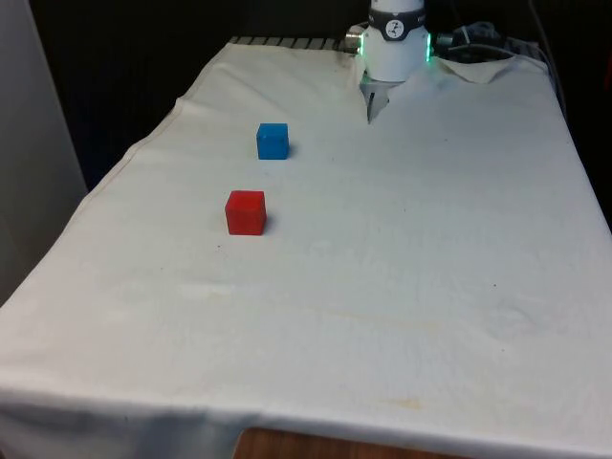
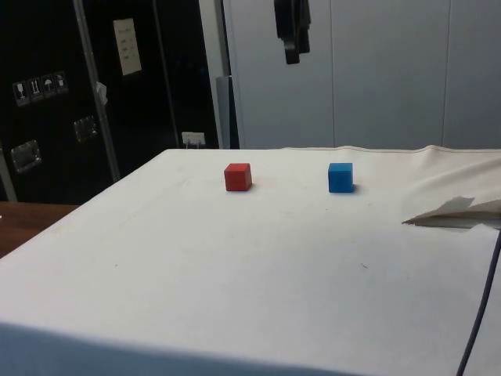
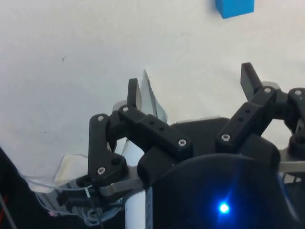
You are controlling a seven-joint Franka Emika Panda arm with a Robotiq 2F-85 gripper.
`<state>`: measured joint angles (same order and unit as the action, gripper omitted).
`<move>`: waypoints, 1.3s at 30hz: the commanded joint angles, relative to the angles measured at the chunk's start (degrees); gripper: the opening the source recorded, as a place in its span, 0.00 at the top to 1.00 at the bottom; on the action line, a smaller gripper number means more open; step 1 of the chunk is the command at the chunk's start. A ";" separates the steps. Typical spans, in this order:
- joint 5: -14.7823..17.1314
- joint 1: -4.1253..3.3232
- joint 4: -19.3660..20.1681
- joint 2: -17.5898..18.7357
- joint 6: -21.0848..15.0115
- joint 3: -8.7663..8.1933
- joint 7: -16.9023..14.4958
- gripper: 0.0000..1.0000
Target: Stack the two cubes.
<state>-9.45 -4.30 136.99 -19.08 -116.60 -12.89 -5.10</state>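
Note:
A blue cube [image 1: 273, 141] sits on the white cloth towards the far end, on the front view's left. A red cube [image 1: 246, 212] rests a little nearer the camera, apart from the blue one. In the side view the red cube [image 2: 238, 176] and the blue cube [image 2: 340, 177] stand side by side with a gap between them. My gripper [image 2: 292, 55] hangs high above the table, off to the side of both cubes. In the wrist view the gripper [image 3: 190, 86] is open with nothing between its fingers, and the blue cube [image 3: 234, 7] lies far below, off to one side.
A raised fold of cloth [image 1: 371, 100] sticks up near the robot's base, and crumpled cloth with cables [image 1: 478, 48] lies at the far right. A black cable [image 2: 481, 313] runs down the side view's right edge.

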 commanded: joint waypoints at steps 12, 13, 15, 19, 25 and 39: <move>-3.15 0.74 6.76 -4.87 -4.70 -2.69 -0.92 0.00; -3.67 0.80 7.73 -5.44 -5.39 -3.21 -1.09 0.00; -4.30 0.97 8.77 -6.02 -6.19 -3.90 -1.32 0.00; -5.33 1.15 10.14 -6.70 -7.45 -4.98 -1.60 0.00; -7.45 1.49 12.89 -7.28 -10.77 -7.96 -2.58 0.00; -9.74 1.66 17.42 -4.87 -19.60 -14.67 -5.67 0.00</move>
<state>-18.56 -3.04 154.01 -24.06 -135.10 -27.39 -10.71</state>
